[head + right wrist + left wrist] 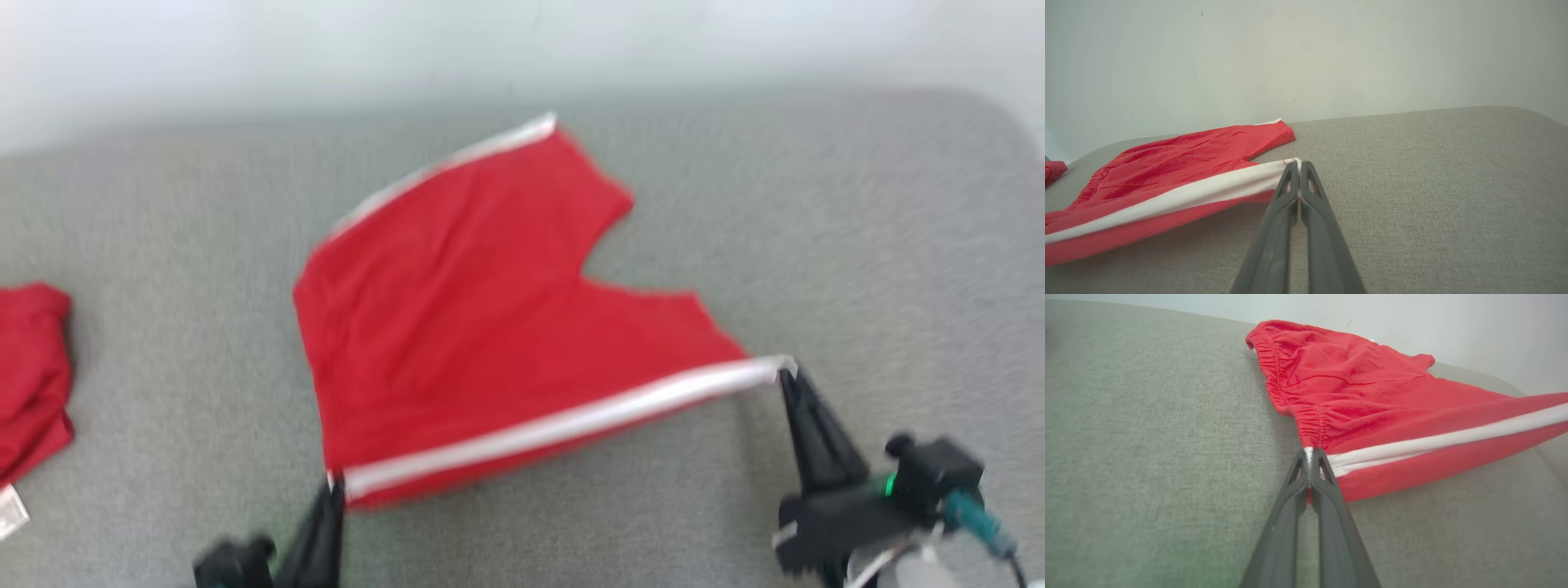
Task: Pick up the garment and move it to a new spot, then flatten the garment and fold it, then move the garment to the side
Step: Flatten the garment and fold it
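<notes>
head, garment: garment = red shorts, spread on the grey cushion; picture blurred
head, left claw: left gripper at the garment's near waistband corner; tips pressed together on one end of the white stripe
head, right claw: right gripper at the garment's near leg-hem corner; pinching the other end of that stripe
head, other: second red cloth well apart from the garment, off its waistband side; untouched
left wrist, grip: fingers closed on the corner where the waistband meets the stripe; that edge of the garment is lifted off the cushion; the rest slopes down onto it
right wrist, grip: tips clamped on the hem end of the stripe; stripe runs taut away from them; the garment's far leg lies flat beyond; wall behind the garment
why held so: one claw on each end of the same side seam keeps that edge straight and tensioned; cloth can't bunch between them
step, judged: flatten/fold stage; likely either pulling the garment smooth or about to carry the striped edge over to the garment's far side
risk, judged: thin pinches at the very corners; harder pull apart could slip one out
</notes>
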